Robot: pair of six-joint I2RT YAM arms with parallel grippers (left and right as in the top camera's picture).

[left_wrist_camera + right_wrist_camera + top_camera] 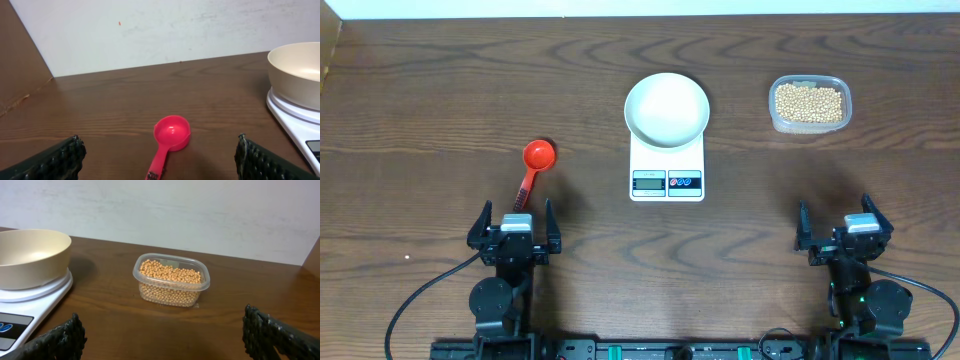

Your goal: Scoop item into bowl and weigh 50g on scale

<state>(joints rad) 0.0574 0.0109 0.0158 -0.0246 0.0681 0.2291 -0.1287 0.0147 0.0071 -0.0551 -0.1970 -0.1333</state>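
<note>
The left gripper (515, 214) sat wide open and empty at the near edge of the table, with the red scoop (530, 176) lying just ahead of it, handle toward the fingers and cup away. The scoop looked like light, stiff plastic, best pinched across the thin handle near its free end so the cup stays level.

At centre, the white scale (667, 162) carried the empty white bowl (667, 108); its display was too small to read.

To the right and well apart from the scale, the beans (809, 102) filled a clear plastic tub (773, 108). Small, hard and smooth, they would likely roll and spill off a tilted scoop, and the thin tub might slide when dug into, so holding its wall steady seemed wise.

The right gripper (843, 222) rested nearest that tub, likewise spread wide and gripping nothing.
</note>
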